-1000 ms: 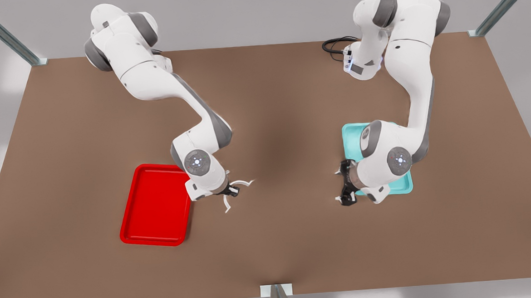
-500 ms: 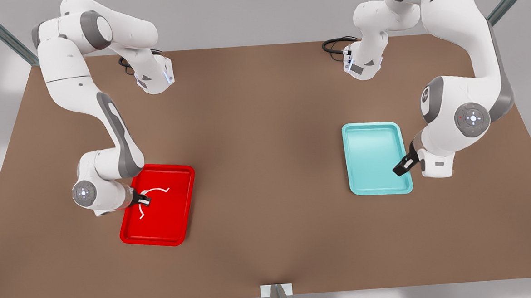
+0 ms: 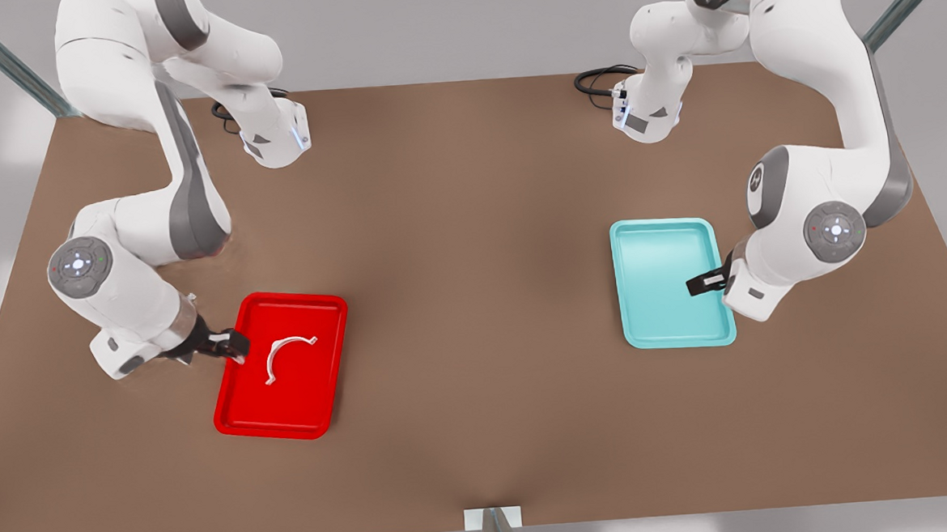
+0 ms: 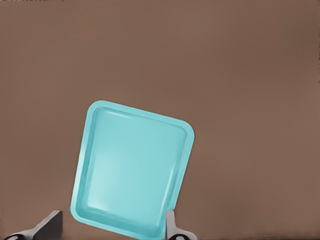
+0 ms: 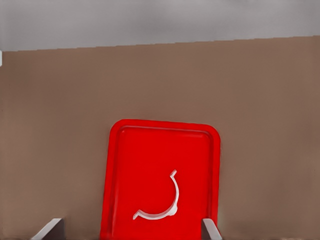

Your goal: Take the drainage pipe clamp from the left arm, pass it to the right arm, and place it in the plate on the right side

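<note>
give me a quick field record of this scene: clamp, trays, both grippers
clamp: small white half-ring pipe clamp lying loose inside the red tray, no gripper touching it
red tray: glossy red rectangular plate, on the front view's left
teal tray: teal rectangular tray, on the front view's right, nothing in it
right gripper: right gripper open, at the red tray's edge, beside the clamp
left gripper: left gripper open, over the teal tray
surface: brown table

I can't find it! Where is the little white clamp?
The drainage pipe clamp lies inside the red plate on the front view's left, just beside the open right gripper.
</note>
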{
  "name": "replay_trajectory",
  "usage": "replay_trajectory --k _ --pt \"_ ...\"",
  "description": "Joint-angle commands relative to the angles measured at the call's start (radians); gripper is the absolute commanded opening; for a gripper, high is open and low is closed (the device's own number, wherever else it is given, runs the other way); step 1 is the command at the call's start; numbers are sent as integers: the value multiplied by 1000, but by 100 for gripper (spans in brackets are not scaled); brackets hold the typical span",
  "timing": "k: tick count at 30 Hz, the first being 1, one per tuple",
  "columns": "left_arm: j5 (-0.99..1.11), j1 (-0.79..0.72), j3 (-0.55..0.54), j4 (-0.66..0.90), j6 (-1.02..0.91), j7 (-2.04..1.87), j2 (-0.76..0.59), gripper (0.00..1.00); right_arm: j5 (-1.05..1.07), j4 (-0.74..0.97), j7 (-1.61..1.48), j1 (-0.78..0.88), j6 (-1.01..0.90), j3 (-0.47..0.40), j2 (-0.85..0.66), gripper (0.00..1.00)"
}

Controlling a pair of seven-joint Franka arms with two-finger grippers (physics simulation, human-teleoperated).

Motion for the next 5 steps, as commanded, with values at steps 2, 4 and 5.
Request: replay_trajectory --k 2,4,5 --pt "0 -1 0 1 -9 340 0 100 49 -218 -224 -28 -109 -2 -205 100" --pt "0 -1 0 1 -9 340 5 100 85 -255 -254 -54 -91 -3 -205 100" --pt "0 -1 -2 3 -9 340 5 100 84 -253 -267 -55 -96 -2 -203 100"
